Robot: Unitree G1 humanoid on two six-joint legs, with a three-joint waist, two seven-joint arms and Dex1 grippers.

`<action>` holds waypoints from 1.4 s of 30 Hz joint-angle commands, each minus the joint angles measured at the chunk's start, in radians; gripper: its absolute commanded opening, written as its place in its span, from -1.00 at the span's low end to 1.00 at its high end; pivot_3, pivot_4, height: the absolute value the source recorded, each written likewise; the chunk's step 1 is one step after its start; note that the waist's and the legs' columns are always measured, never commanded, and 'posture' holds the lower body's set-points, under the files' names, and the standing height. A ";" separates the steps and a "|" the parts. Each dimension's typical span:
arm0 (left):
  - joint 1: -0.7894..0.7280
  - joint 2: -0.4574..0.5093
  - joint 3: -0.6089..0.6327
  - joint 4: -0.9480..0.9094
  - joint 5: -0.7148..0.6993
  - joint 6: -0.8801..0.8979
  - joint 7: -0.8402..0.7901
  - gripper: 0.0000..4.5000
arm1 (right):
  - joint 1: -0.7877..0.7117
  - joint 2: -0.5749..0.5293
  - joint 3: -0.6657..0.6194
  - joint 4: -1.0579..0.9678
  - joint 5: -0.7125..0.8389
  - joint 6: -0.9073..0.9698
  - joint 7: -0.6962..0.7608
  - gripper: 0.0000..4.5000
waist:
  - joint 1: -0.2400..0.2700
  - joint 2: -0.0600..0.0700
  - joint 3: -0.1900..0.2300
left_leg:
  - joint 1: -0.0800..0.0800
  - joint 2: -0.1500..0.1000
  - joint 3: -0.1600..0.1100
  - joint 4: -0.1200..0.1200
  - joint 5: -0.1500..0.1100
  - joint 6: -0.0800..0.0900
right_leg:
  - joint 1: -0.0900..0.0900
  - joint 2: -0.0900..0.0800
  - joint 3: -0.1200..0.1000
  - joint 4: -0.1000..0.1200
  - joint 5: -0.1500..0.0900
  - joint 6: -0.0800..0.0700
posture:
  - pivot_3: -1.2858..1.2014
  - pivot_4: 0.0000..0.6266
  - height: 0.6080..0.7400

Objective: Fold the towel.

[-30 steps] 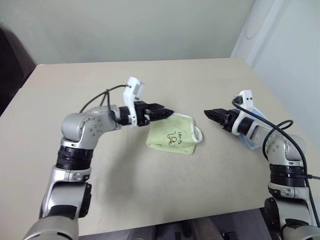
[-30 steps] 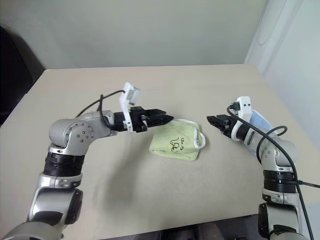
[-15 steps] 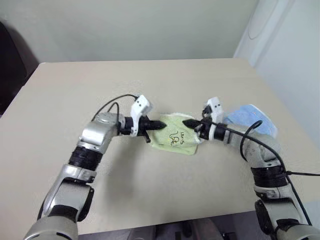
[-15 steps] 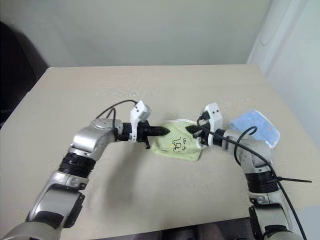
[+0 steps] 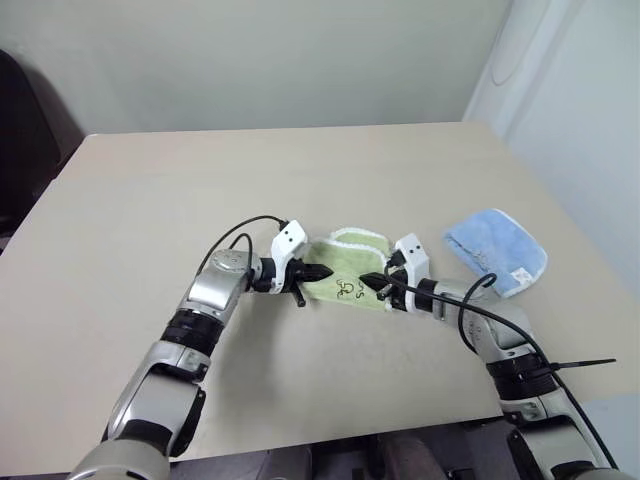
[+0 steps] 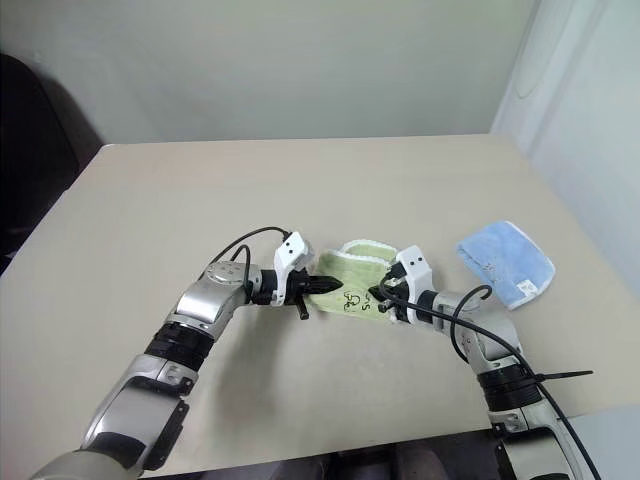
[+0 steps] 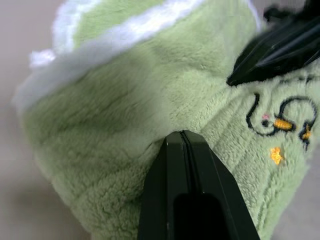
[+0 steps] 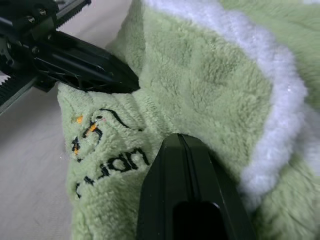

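Observation:
The light green towel (image 5: pixel 345 262) lies folded in the middle of the table, its white edging (image 8: pixel 270 75) at the far side and its dark printed mark (image 7: pixel 280 117) facing up. My left gripper (image 5: pixel 325 272) is shut, its tip pressed against the towel's left side with no cloth seen between the fingers. My right gripper (image 5: pixel 367 281) is shut too, its tip resting on the towel's right part beside the mark. The two tips point at each other, a short way apart. In the left wrist view the right gripper (image 7: pixel 235 80) rests on the cloth ahead.
A light blue folded cloth (image 5: pixel 496 250) lies on the table to the right of the towel, beyond my right arm. The beige table (image 5: pixel 150 220) stretches bare to the left and far side. A pale wall stands past its right edge.
Both arms came down and inward from above the table to the towel's two sides. Both grippers went from open to shut.

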 commanded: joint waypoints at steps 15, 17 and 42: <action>0.014 0.151 0.310 -0.129 -0.207 0.171 -0.002 0.33 | 0.081 -0.229 -0.315 -0.232 0.358 0.237 0.160 0.62 | 0.006 0.000 0.000 | -0.003 -0.001 0.002 0.001 0.003 0.015 | -0.002 -0.001 0.001 -0.002 0.000 -0.001 | 0.03 -0.52 1.00; 0.037 0.152 0.306 -0.154 -0.211 0.177 0.003 0.63 | 0.092 -0.221 -0.335 -0.212 0.386 0.297 0.127 0.92 | 0.005 0.000 0.000 | -0.003 -0.001 0.002 0.001 0.004 0.015 | -0.002 -0.001 0.001 -0.001 -0.003 0.004 | 0.03 -0.52 1.00; 0.023 0.141 0.237 -0.067 -0.296 0.612 0.050 0.99 | -0.027 -0.098 -0.436 0.070 0.394 0.408 -0.065 1.00 | -0.002 0.000 0.000 | -0.003 -0.001 0.002 0.000 0.006 0.014 | -0.005 0.000 0.001 0.001 0.002 -0.001 | 0.03 -0.52 1.00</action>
